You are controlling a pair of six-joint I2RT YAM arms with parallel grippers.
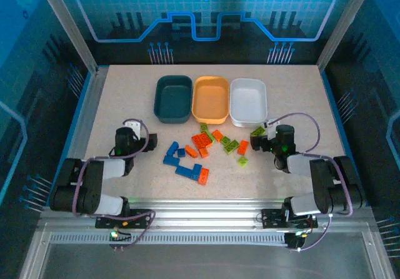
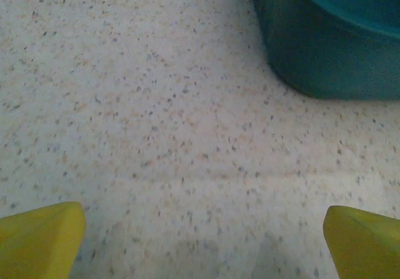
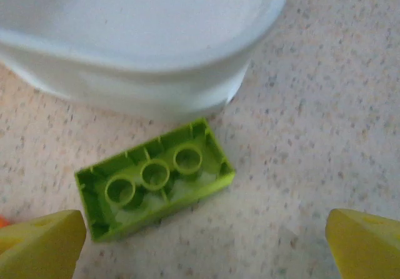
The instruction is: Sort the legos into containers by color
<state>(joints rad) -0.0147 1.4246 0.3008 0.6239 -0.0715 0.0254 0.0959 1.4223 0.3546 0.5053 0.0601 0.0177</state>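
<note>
Three containers stand in a row at the back: a dark teal tub (image 1: 172, 97), an orange tub (image 1: 210, 99) and a white tub (image 1: 248, 101), all empty. Legos lie loose in front of them: blue ones (image 1: 181, 161) on the left, orange ones (image 1: 200, 141) in the middle, lime green ones (image 1: 229, 144) to the right. My left gripper (image 1: 152, 142) (image 2: 203, 241) is open over bare table, the teal tub's wall (image 2: 325, 47) ahead to its right. My right gripper (image 1: 259, 142) (image 3: 206, 241) is open; an upside-down lime green brick (image 3: 156, 179) lies just ahead, against the white tub (image 3: 144, 60).
The speckled tabletop (image 1: 125, 97) is bordered by metal frame posts and a rail along the near edge (image 1: 206, 207). Both arms rest low at the table's near corners. A sliver of an orange brick (image 3: 2, 221) shows at the right wrist view's left edge.
</note>
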